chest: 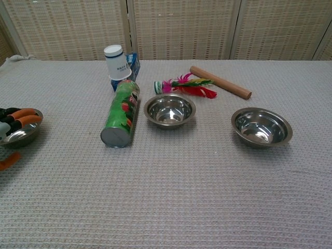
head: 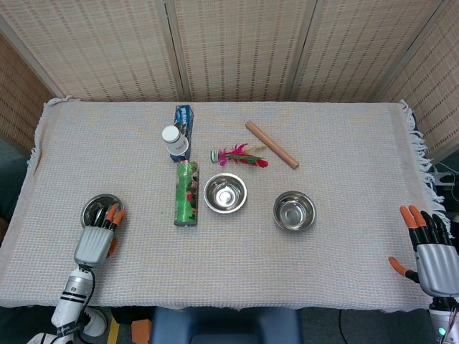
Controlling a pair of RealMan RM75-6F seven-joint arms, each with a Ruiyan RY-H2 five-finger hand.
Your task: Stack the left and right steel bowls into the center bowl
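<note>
Three steel bowls sit in a row on the cloth-covered table. The center bowl (head: 225, 193) (chest: 169, 110) and the right bowl (head: 294, 211) (chest: 262, 127) stand empty and untouched. My left hand (head: 95, 240) (chest: 14, 120) reaches over the near rim of the left bowl (head: 95, 206) (chest: 25, 136); its fingertips lie over the bowl's inside, and its thumb stays outside the rim, apart from it. My right hand (head: 432, 258) hovers at the table's right front edge with its fingers spread, holding nothing. The chest view does not show it.
A green can (head: 186, 193) (chest: 120, 113) lies on its side between the left and center bowls. Behind it are a white cup (head: 174, 140) (chest: 117, 62) and a blue box (head: 183, 115). A feather shuttlecock (head: 240, 155) (chest: 184, 85) and a wooden rod (head: 271, 144) (chest: 220, 82) lie behind the center bowl.
</note>
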